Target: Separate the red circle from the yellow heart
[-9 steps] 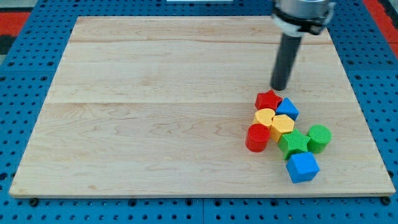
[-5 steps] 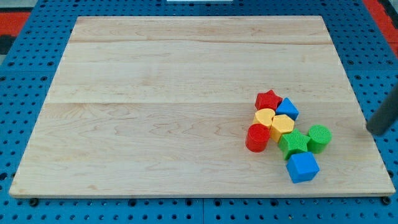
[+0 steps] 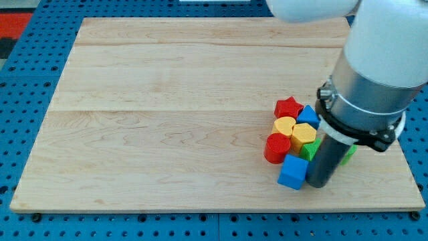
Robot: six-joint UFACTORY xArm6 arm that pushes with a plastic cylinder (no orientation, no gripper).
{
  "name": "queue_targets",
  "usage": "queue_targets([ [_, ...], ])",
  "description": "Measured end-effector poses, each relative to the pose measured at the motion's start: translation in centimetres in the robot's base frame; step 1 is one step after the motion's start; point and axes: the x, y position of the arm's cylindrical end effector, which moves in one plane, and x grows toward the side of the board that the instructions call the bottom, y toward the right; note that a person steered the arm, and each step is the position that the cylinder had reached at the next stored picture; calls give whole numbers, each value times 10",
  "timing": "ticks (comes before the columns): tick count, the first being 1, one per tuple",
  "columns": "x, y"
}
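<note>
My tip [image 3: 317, 185] is pressed against the blue cube [image 3: 293, 172] on the pale wooden board [image 3: 167, 120] — no claw is fitted. The red circle block [image 3: 276, 148] is seen up-left of it, touching the yellow heart block [image 3: 285, 126].

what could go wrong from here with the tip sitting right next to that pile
My tip sits at the view's bottom right of the cluster, touching the blue block, which sits just below the red circle. Pushing on could shove the whole pile together, so the red circle and yellow heart may stay pressed side by side. The arm also hides the green blocks, so bumping them could go unnoticed.
</note>
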Motion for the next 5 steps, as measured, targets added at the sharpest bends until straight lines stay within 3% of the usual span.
queue_targets([
  [2, -11, -40],
  [3, -15, -20],
  [5, -60, -35],
])
